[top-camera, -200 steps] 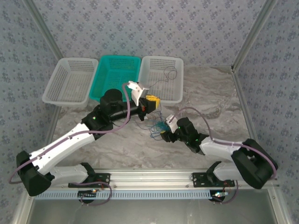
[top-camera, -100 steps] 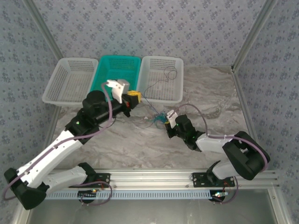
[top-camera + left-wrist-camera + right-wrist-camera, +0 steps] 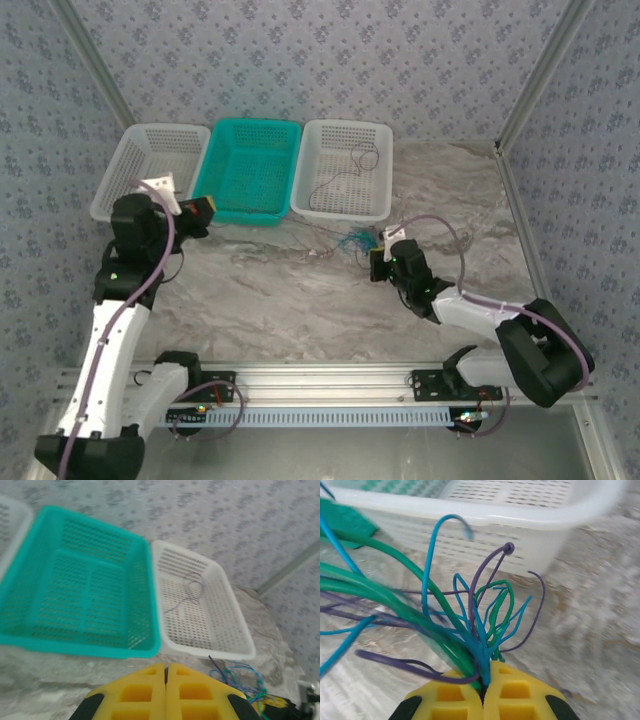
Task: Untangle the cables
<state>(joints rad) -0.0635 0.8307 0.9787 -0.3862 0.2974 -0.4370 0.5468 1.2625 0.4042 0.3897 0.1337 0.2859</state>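
Loosely coiled wire (image 3: pixel 355 170) — right white basket (image 3: pixel 345 125)

Bare tabletop (image 3: pixel 290 300) between the arms, row of baskets (image 3: pixel 240 216) along far edge, cables (image 3: pixel 350 240) seemingly strung across mid-table

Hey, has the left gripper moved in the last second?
Yes. The left gripper has swung left along the baskets' front edge, from in front of the right white basket to the left front corner of the teal basket.

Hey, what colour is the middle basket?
The middle basket is teal, clearest in the left wrist view.
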